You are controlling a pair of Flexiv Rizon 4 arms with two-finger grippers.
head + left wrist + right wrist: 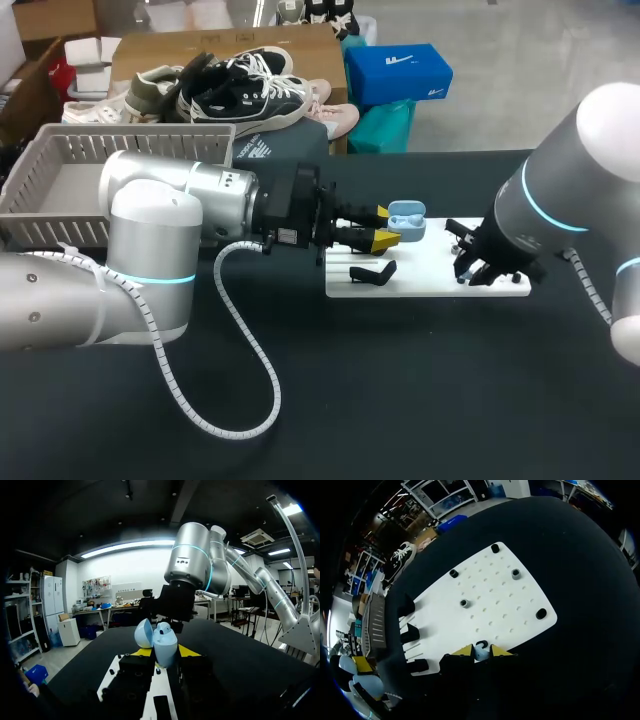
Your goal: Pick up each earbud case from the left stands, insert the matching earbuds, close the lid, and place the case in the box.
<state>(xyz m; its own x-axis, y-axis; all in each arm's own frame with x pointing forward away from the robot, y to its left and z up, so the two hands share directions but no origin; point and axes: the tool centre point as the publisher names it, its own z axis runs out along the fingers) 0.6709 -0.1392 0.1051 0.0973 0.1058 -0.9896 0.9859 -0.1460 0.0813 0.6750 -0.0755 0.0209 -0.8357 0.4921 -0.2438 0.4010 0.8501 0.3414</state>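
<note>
Earbud case (406,220), pale blue with its lid swung open, is pinched between the yellow tips of the left gripper (383,230), which has closed only as far as the case's width. It is held off the surface over the far edge of the white pegboard (430,278). In the left wrist view the case (166,647) stands upright between the two tips of the left gripper (165,654), with the lid tipped to one side and the pegboard (112,675) below.

The right gripper (490,266) hangs low over the pegboard's right end, well apart from the case. In its own wrist view the right gripper (481,652) has its tips drawn nearly together on a small pale earbud (480,654), just above the pegboard's near edge (485,610). Small black pegs (540,613) dot the board ahead of it.

Black stands (372,272) sit on the pegboard's left part, below and just beside the left gripper's tips; the right wrist view shows them (409,632) along the board's left side.

The grey slatted box (60,150) rests on the black table (400,400) at the far left, behind the left arm
</note>
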